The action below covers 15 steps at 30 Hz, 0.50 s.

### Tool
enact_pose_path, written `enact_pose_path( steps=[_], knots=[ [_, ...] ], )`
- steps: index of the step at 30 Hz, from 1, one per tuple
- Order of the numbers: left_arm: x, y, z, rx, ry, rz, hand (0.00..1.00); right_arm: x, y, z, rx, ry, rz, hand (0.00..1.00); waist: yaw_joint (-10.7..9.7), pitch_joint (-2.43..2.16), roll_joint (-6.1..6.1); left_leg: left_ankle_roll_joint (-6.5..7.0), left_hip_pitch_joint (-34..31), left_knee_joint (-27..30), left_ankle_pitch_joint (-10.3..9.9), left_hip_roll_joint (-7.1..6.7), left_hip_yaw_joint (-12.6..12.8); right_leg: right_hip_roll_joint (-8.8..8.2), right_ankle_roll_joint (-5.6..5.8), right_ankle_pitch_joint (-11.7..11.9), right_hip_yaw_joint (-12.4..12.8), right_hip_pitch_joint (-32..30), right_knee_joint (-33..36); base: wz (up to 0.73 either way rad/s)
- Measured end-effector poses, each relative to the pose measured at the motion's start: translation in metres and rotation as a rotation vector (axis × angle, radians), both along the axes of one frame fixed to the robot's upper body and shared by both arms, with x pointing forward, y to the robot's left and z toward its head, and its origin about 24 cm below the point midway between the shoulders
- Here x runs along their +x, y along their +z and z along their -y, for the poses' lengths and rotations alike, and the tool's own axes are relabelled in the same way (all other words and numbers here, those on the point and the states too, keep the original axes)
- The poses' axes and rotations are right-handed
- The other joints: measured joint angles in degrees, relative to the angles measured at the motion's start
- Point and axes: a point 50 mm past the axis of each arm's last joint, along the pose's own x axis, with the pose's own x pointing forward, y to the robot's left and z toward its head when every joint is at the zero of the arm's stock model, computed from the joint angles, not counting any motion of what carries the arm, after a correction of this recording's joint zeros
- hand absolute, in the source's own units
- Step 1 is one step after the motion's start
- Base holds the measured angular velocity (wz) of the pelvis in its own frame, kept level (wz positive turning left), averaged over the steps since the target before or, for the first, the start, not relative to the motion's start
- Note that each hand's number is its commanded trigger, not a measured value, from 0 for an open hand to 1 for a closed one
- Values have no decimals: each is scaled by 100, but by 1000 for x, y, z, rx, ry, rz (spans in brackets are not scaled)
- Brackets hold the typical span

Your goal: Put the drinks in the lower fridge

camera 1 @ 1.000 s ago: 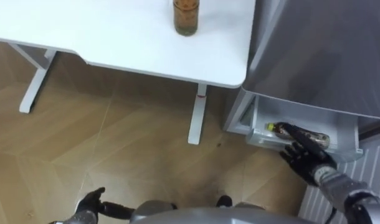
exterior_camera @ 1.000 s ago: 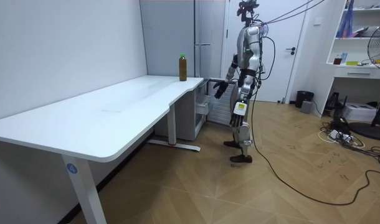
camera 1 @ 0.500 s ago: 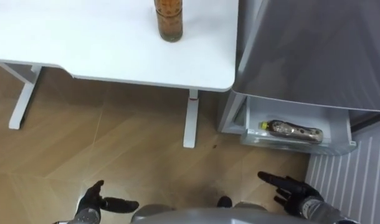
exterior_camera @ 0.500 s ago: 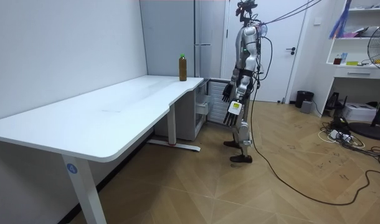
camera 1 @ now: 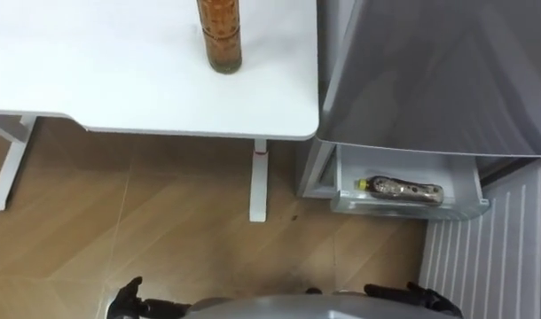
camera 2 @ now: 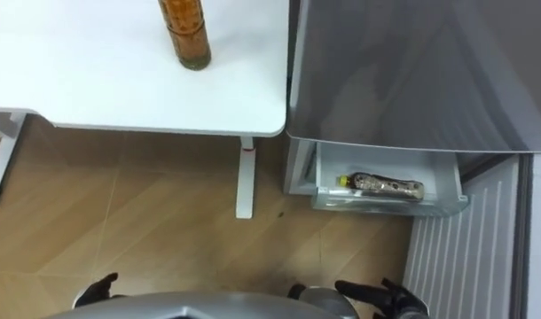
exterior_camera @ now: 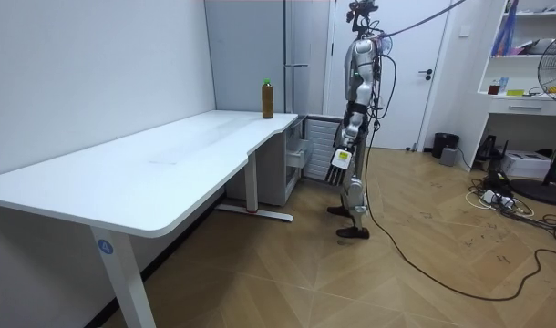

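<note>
Left eye view shows the right hand (camera 1: pixel 419 296) and left hand (camera 1: pixel 129 297) low, fingers loose and empty, one drink bottle (camera 1: pixel 401 188) lying in the open lower fridge drawer (camera 1: pixel 470 202), and a second bottle (camera 1: pixel 219 35) standing on the white table (camera 1: pixel 111 89), probably next to fetch.

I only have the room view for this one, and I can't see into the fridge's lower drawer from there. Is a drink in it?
Observer: Yes. In the eye views the drawer stands open, and one bottle lies on its side in it.
Reviewer: Is the right hand holding anything?
Observer: No. The right hand is low by the robot's body, fingers straight, holding nothing.
Reviewer: And the left?
Observer: The left hand is open too, with nothing in it.
</note>
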Motion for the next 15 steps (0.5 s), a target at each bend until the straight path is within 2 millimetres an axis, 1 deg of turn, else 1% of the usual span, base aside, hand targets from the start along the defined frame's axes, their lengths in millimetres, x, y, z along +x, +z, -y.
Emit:
enact_pose_path(
  steps=[5,7,8,9,12,15],
  knots=[
    [4,0,1,-6,5,-1,0,-1,0,-1,5,-7,1,0,-12,2,6,7,63,0,-50,9,2,39,-2,2,112,19,9,-12],
    [5,0,2,-14,32,7,0,0,-1,-3,8,-7,3,0,-66,-7,-10,7,64,2,-61,16,5,51,-6,6,133,15,4,-6],
    [5,0,1,-22,58,13,0,1,-1,-4,11,-9,6,0,-111,-13,-13,7,66,2,-62,19,5,55,-6,6,135,15,4,0],
    [4,0,1,-27,77,17,0,1,-1,-4,12,-11,7,0,-115,-16,-18,6,66,2,-62,20,5,57,-6,6,139,15,0,-4],
    [3,-1,1,-55,204,48,0,-1,-1,-4,16,-23,8,0,-107,-13,-15,5,104,1,-63,20,15,79,-6,7,206,19,-1,-10],
    [5,1,-4,-54,317,85,0,0,-1,-4,13,-1,9,0,-115,-13,-12,-1,157,1,-75,26,28,89,-6,5,210,63,0,-7]
  ],
)
